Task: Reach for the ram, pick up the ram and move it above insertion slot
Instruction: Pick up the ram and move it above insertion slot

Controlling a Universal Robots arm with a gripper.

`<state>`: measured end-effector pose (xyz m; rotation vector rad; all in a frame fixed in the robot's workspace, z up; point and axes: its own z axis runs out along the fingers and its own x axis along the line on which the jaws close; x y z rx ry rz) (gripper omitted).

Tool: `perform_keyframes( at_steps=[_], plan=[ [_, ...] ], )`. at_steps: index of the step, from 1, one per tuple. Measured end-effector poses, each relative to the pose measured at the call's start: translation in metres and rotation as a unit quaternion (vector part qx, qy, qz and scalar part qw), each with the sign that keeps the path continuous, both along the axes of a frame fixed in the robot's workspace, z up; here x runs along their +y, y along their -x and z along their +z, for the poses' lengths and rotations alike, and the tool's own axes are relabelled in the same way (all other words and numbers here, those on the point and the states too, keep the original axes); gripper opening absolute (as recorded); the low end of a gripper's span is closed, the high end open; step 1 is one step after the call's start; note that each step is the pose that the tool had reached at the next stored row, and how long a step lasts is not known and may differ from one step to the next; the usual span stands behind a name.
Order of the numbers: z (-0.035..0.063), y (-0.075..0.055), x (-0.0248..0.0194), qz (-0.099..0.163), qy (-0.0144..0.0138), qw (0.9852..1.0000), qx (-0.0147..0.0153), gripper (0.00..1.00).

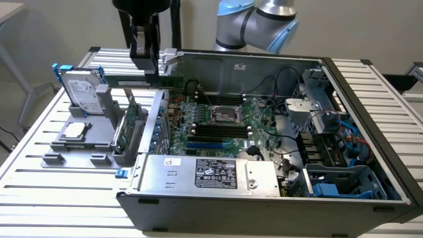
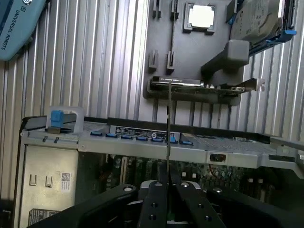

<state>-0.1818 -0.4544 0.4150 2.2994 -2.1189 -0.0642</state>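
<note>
1. Black pincer [image 2: 168, 187] fingers sit closest to the wrist camera, closed on the ram [image 2: 168, 124], which runs away from them as a thin dark edge.
2. Seen in the exterior view, the ram [image 1: 142, 82] is a long, narrow green strip held flat-side out, its long axis roughly level, running from the exterior view's left toward the right.
3. It hangs in the air under the pincer [image 1: 150, 72], above the edge of the open computer case [image 1: 264, 208] and over the grey holder [image 1: 79, 144].
4. That holder carries the hard drive [image 1: 82, 91] with blue tabs and an upright green card [image 1: 130, 126].
5. Both case and holder rest on the slatted counter [image 1: 59, 193].
</note>
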Motion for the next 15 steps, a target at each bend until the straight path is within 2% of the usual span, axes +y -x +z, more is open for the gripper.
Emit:
perform_keyframes(
  at_steps=[4, 8, 11, 15],
  plan=[
    [-0.0001, -0.016, 0.0042, 0.000, -0.0001, 1.0000, 0.0000, 0.13],
    [-0.0004, -0.030, 0.0110, 0.000, -0.0001, 1.0000, 0.0001, 0.13],
    [-0.0011, -0.037, 0.0192, 0.000, 0.0000, 1.0000, 0.0002, 0.13],
    [-0.0028, -0.046, 0.0324, 0.000, -0.0001, 1.0000, 0.0001, 0.13]
  ],
)
